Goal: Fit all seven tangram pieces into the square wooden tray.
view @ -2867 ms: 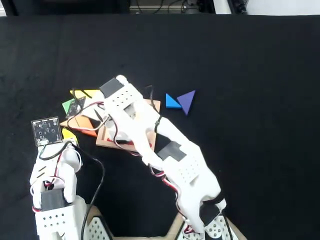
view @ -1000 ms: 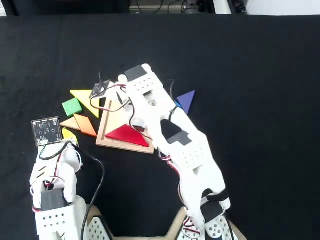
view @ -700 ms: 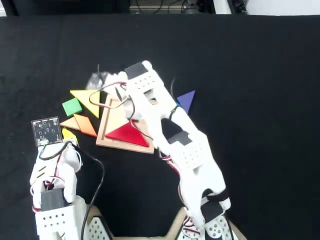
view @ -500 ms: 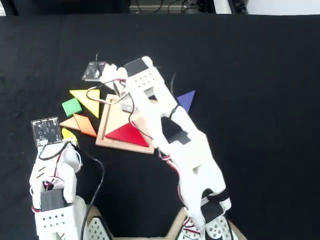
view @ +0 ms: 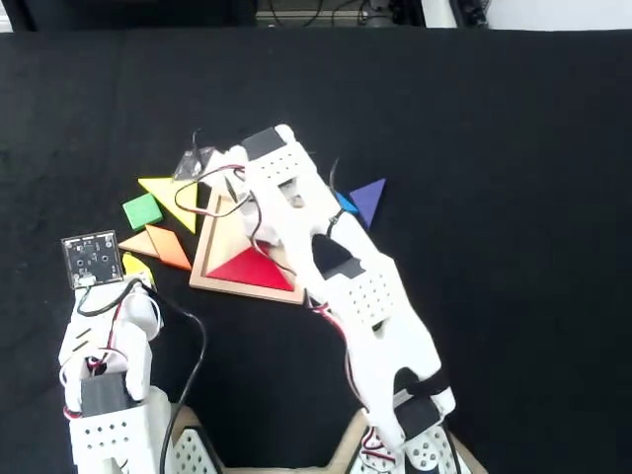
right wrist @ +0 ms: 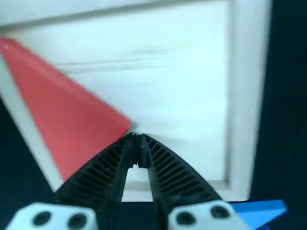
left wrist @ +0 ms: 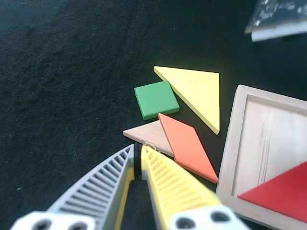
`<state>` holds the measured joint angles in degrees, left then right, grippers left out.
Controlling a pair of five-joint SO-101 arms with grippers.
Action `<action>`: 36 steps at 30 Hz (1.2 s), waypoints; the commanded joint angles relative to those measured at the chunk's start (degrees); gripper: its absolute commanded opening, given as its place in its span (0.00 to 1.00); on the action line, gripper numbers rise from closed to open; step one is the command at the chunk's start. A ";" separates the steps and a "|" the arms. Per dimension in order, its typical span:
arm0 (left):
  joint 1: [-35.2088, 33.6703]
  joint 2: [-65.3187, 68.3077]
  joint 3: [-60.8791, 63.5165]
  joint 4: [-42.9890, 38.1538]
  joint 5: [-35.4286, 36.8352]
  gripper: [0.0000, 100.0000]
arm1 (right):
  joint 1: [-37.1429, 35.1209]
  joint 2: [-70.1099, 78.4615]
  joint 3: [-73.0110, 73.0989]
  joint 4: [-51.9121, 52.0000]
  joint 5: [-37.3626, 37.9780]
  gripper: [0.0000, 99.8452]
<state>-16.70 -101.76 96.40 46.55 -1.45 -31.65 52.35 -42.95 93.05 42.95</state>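
Observation:
The square wooden tray (view: 209, 259) holds a red triangle (view: 252, 267) in its near part. My right gripper (right wrist: 137, 140) hangs shut and empty above the tray floor (right wrist: 158, 76), by the tip of the red triangle (right wrist: 62, 120); the right arm (view: 286, 188) covers the tray's far side. Left of the tray lie a yellow triangle (left wrist: 194, 93), a green square (left wrist: 156, 99), an orange parallelogram (left wrist: 187, 146) and a pale wood triangle (left wrist: 148, 136). My left gripper (left wrist: 139, 146) is shut and empty, its tips at the wood triangle's edge.
A blue triangle (view: 344, 203), partly under the right arm, and a purple triangle (view: 369, 199) lie on the black cloth right of the tray. The right arm's wrist camera board (view: 193, 163) hangs over the yellow triangle's far corner.
The right arm has drawn back from the loose pieces toward the tray's far side, uncovering the red triangle in the tray. Its wrist swung out and back. The left arm kept still.

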 commanded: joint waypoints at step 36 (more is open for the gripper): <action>-0.75 -0.53 -0.48 -1.93 0.62 0.03 | 19.08 6.11 -13.85 0.44 -0.44 0.01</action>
<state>-16.70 -101.76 96.40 45.76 -1.45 -18.20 58.24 -51.03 94.81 42.95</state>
